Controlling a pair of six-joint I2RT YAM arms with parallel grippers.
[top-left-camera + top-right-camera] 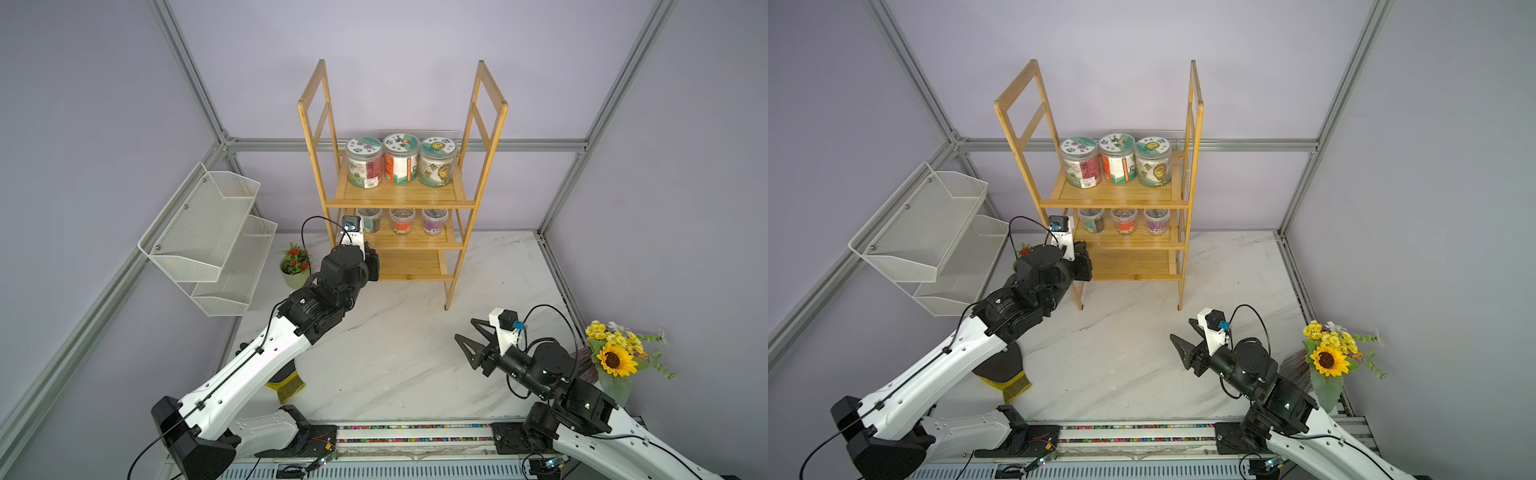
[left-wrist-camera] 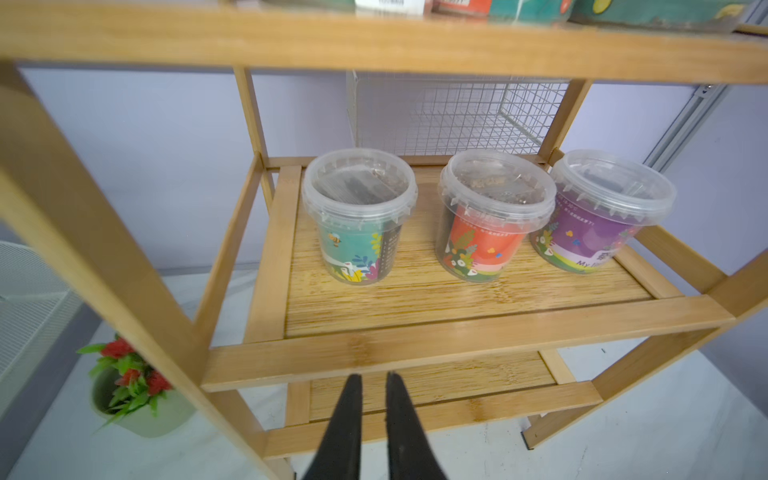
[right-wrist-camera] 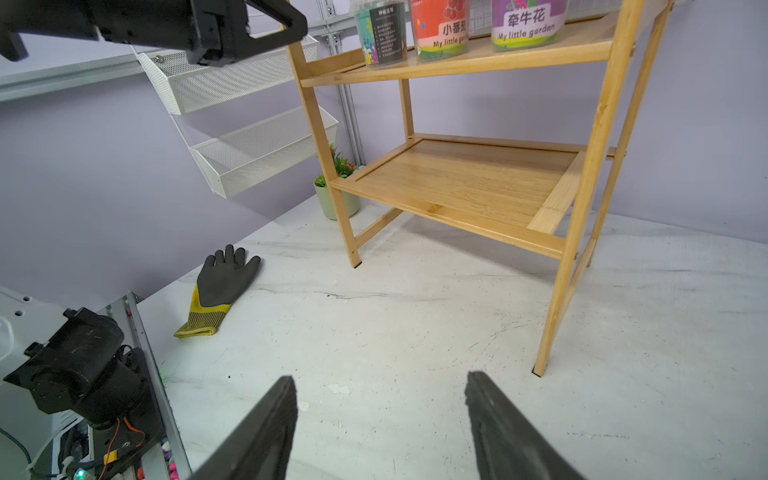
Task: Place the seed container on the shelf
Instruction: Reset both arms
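Observation:
The bamboo shelf (image 1: 399,203) (image 1: 1113,203) stands at the back of the marble table. Three small clear lidded seed containers sit side by side on its middle tier (image 2: 457,332): green (image 2: 357,249) (image 1: 370,220), red (image 2: 482,245) and purple (image 2: 590,237). My left gripper (image 2: 373,376) hovers just in front of that tier's front rail, below the green one, slightly open and holding nothing. My right gripper (image 1: 465,329) (image 3: 380,377) hangs open and empty over the table's right side, well clear of the shelf.
Three large jars (image 1: 401,160) fill the top tier; the bottom tier (image 3: 457,178) is bare. A white mesh wall basket (image 1: 208,237) hangs at left, with a small potted plant (image 1: 296,266) below it. A black-and-yellow glove (image 3: 220,286) lies under the left arm. Sunflowers (image 1: 615,357) stand at right.

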